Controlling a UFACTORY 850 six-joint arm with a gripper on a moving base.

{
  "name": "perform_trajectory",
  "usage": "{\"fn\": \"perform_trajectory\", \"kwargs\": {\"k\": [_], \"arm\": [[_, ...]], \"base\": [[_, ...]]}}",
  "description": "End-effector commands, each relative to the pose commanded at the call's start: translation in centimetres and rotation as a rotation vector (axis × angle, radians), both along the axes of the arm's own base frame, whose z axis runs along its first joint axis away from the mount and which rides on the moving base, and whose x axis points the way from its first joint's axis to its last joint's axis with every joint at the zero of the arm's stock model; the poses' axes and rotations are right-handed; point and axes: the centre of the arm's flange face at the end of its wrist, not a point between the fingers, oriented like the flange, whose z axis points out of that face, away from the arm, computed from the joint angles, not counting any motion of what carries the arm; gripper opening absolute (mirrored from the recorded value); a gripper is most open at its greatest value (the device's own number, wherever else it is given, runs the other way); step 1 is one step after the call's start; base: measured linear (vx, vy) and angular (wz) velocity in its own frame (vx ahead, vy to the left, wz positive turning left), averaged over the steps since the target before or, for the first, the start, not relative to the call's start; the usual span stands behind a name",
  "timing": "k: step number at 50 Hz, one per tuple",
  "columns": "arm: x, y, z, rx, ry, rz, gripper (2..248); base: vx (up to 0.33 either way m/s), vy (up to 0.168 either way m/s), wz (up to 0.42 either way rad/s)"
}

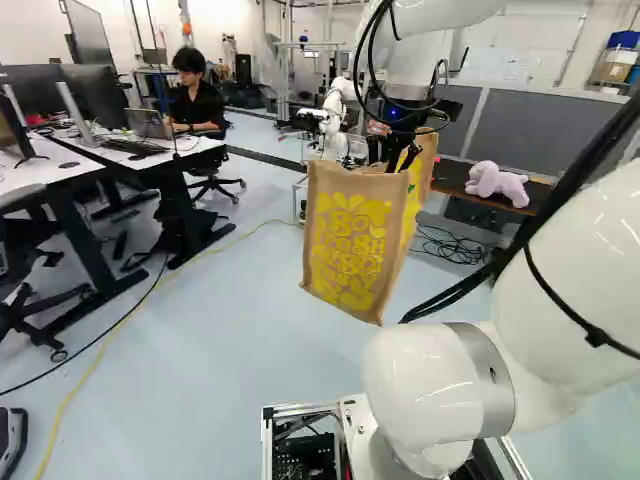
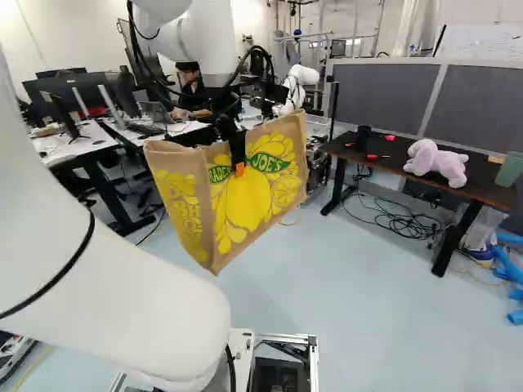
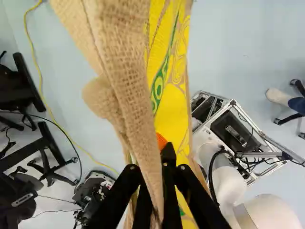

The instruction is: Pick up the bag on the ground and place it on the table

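Carrying the bag [image 2: 249,208] to the dark table [image 2: 388,164] is, as judged, the step in hand. The gripper [image 2: 238,159] is clenched on the bag, with the rim of one broad side pinched between the fingers. The bag hangs in the air beneath the gripper, off the floor, its lower edge slanted. The dark table is seen to the gripper's right, with a plush toy [image 2: 437,162] lying on it; white desks [image 2: 82,147] stand to the gripper's left. Which one is meant is not told, but the dark table seems the likelier goal.

As only the upper cloth is gripped, the whole body of the bag may swing, so the move to the right is best made slowly and evenly. Enough height should be gained first for the low corner to be cleared over the table's edge; otherwise the bag may be snagged or folded under. A spot beside the toy should be chosen, so that it is not pushed. The base of the bag should be set down flat and its weight taken by the tabletop before the fingers are parted, since soft cloth may slump or tip once let go.
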Motion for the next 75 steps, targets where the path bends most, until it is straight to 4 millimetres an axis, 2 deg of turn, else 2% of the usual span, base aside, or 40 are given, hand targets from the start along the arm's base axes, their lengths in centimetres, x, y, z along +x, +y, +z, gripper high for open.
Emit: {"fn": "perform_trajectory", "kwargs": {"k": [53,75], "arm": [[0.0,0.0,0.0,0.0,0.0,0.0,21],[0.0,0.0,0.0,0.0,0.0,0.0,21]], "base": [[0.19,-0.166,-0.311],[0.215,-0.021,-0.077]]}}
